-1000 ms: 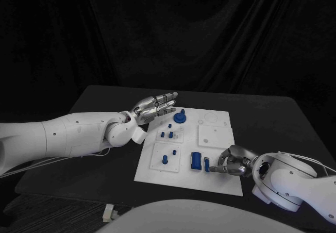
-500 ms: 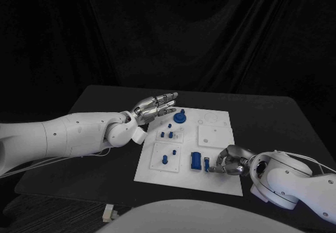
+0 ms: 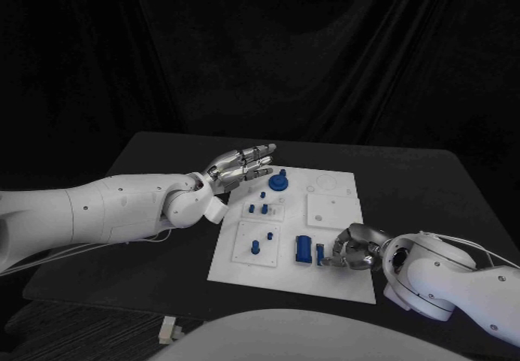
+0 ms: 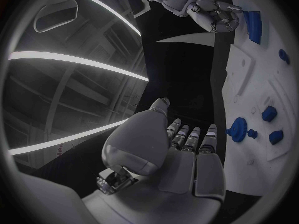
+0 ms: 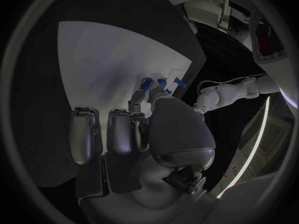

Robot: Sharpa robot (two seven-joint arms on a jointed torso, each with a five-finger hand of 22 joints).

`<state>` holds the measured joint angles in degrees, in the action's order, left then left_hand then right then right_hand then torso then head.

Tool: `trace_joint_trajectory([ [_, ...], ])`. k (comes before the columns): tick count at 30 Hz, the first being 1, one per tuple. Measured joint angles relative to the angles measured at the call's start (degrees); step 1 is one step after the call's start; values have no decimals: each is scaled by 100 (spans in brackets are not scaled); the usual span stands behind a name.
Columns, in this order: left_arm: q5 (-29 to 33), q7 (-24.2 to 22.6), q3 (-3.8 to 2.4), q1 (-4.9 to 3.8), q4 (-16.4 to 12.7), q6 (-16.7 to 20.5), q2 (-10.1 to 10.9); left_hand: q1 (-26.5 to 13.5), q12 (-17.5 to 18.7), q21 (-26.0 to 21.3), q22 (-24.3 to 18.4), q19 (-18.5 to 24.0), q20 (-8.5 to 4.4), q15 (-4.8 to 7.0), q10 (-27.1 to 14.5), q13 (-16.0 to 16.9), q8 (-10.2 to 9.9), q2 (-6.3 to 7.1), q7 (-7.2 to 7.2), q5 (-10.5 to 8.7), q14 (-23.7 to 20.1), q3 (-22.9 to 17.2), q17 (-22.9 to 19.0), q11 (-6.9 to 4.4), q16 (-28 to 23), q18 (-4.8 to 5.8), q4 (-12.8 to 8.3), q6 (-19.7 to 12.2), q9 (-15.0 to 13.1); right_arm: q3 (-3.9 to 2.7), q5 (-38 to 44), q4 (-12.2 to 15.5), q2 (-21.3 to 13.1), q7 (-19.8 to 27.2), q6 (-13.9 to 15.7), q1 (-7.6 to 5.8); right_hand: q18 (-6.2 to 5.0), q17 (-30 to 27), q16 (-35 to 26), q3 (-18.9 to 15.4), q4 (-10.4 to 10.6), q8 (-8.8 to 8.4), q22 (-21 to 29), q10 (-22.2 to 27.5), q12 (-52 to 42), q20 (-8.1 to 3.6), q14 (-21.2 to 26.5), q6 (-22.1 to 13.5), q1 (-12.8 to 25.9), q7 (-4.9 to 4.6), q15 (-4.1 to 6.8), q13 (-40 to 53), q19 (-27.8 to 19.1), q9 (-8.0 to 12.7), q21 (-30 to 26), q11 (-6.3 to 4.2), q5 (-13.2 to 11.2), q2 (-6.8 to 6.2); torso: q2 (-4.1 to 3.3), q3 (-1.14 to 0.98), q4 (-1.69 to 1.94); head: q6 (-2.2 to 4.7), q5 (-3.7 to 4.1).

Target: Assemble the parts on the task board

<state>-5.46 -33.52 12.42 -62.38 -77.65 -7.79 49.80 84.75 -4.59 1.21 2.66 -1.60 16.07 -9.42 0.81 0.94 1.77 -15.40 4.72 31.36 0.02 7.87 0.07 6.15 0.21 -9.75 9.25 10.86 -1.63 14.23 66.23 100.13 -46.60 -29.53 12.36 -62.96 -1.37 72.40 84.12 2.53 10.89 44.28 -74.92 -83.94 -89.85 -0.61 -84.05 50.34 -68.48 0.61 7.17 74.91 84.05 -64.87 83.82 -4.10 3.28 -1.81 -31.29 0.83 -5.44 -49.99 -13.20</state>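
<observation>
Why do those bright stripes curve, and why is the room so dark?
Left wrist view: a fisheye lens bends the straight ceiling lights into arcs behind the left hand. Head view: black drapes and black table swallow light, so the white board stands out.

The black table [image 3: 152, 248] spreads wide beneath a dark curtain [image 3: 325, 68], which hangs in folds behind the table's far edge. A small pale object [image 3: 168, 329] — too small to tell what — lies just off the table's near left edge.
</observation>
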Motion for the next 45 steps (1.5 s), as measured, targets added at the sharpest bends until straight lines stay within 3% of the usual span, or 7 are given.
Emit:
trace_joint_trajectory([
  [9, 0, 1, 1, 18, -1, -8, 5, 0, 0, 0, -1, 0, 0, 0, 0, 0, 0, 0, 0, -1, 0, 0, 1, 0, 0, 0, 0, 0, 0, -1, 4, -39, 24, 4, 53, 18, 0, -26, 0, 32, -32, 0, 0, 0, 0, 0, 0, -41, -76, 41, 0, 0, 0, -5, 0, 0, 8, 33, 4, -1, -2, 0, -13],
  [17, 0, 1, 1, 28, -1, -15, 4, 0, 0, 0, -1, 0, 0, 0, 0, 0, 0, 0, 0, -1, 0, -24, 2, 0, 0, 0, -24, 0, 1, 0, 6, -54, 31, 21, 136, 23, 1, -35, -25, 48, -48, -25, 1, 0, 0, 0, 0, -61, -82, 21, 0, 0, 0, -4, -28, 0, 25, 39, 4, -3, -4, 0, -3],
  [27, 0, 2, -1, 39, -4, -20, 4, 0, -24, 23, -1, -21, 21, 0, 0, 0, 0, 0, 0, -1, 0, -24, 1, 0, 0, 1, -24, 0, 1, 0, 6, -85, 72, 19, 186, 24, 0, -49, -25, 104, -135, -47, 1, -2, 0, 0, 0, -61, -259, 21, 0, 0, 0, -34, -28, -2, -2, 136, 8, -3, -4, 0, 10],
  [37, 0, 2, 0, 47, -5, -23, 6, 0, -24, 23, -1, -21, 21, 0, 0, 0, 0, 0, 0, -1, 0, -24, -2, 0, 0, 0, -24, 0, 2, -16, 6, -122, 112, -16, 140, 30, 0, -56, -25, 61, -176, -47, 1, -21, 0, 0, 0, -61, -331, 21, 0, -1, 0, -36, -28, -21, -6, 91, 3, -2, -3, 0, 14],
  [45, 0, 2, 1, 49, -2, -24, 9, 0, -23, 23, 4, -21, 21, 0, 0, -1, 0, 0, 0, -1, 0, -24, -2, 0, 0, 1, -24, 0, 2, -2, 8, -171, 134, -84, 105, 125, 0, -67, -25, 40, -198, -47, 1, -20, 0, 0, 0, -61, -356, 21, 0, 4, 0, -42, -28, -20, -5, 68, 3, -3, -4, 0, 0],
])
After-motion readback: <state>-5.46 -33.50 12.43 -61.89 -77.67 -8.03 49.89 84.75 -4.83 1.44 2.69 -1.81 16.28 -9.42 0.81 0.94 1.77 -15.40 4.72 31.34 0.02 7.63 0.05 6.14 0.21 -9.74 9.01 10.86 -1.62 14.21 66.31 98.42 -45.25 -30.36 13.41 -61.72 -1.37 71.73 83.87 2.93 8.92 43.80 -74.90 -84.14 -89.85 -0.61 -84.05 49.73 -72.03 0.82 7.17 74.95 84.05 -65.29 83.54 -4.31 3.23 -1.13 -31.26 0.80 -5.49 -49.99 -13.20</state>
